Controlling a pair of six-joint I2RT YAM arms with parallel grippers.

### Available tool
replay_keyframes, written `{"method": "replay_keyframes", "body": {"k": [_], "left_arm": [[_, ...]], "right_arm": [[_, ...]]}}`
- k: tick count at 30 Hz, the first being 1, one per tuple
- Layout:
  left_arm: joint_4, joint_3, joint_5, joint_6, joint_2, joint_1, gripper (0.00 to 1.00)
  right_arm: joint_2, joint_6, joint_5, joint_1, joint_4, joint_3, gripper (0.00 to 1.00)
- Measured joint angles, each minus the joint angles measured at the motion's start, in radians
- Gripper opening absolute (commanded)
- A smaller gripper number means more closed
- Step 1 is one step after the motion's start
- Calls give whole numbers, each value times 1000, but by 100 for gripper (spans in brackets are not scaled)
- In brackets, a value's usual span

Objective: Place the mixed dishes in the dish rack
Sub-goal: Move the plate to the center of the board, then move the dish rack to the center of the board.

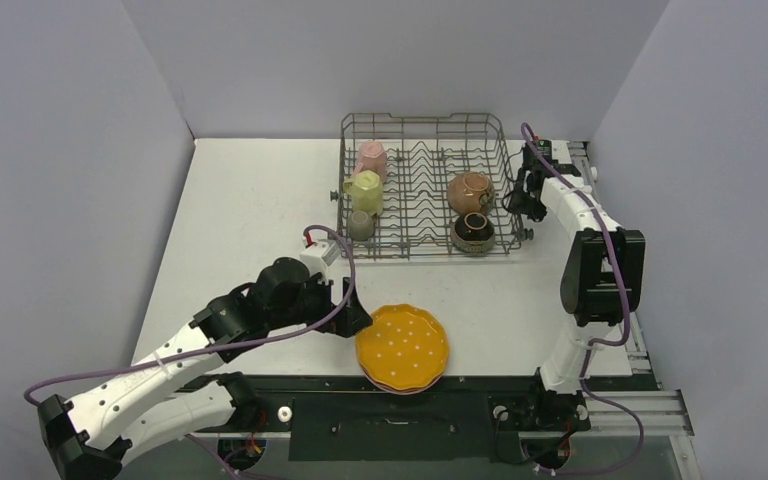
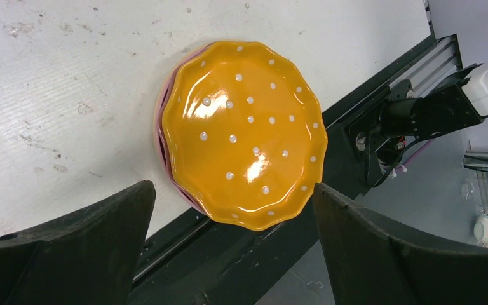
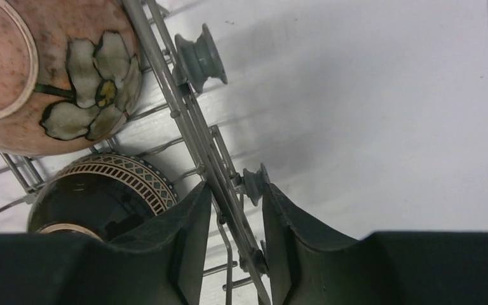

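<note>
The orange white-dotted scalloped plate lies on the pink plate at the table's near edge, overhanging it. My left gripper is open and empty, just left of the stack. The dish rack holds the pink mug, pale yellow mug, grey-olive cup and two brown bowls. My right gripper is closing on the rack's right side wire, beside the bowls.
Grey walls enclose the white table on three sides. A black rail runs along the near edge under the plates. Small grey rollers stick out from the rack's side.
</note>
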Motion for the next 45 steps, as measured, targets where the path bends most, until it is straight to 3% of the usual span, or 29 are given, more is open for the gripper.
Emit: {"method": "replay_keyframes", "body": {"k": [3, 8, 14, 18, 22, 26, 33, 39, 45], "left_arm": [[0, -4, 7, 2, -25, 1, 92], [0, -19, 9, 8, -63, 1, 92], [-8, -50, 9, 15, -115, 3, 92], [-25, -55, 8, 16, -151, 4, 92], [-36, -55, 8, 16, -181, 5, 92], [-64, -55, -3, 14, -216, 5, 93], [-134, -55, -37, -11, -294, 5, 95], [-142, -64, -79, -58, -327, 5, 98], [-71, -93, -122, -107, -234, 12, 96]], "right_arm": [[27, -10, -14, 2, 3, -6, 21], [0, -26, -15, 22, 55, -106, 0], [-138, 14, 22, 101, 100, -265, 0], [-219, 78, 105, 211, 111, -369, 6], [-272, 183, 180, 381, 93, -441, 19], [-267, 258, 228, 565, 58, -436, 37], [-247, 316, 213, 791, 3, -356, 50], [-358, 314, 220, 822, -6, -338, 55], [-508, 269, 266, 751, -55, -288, 55]]}}
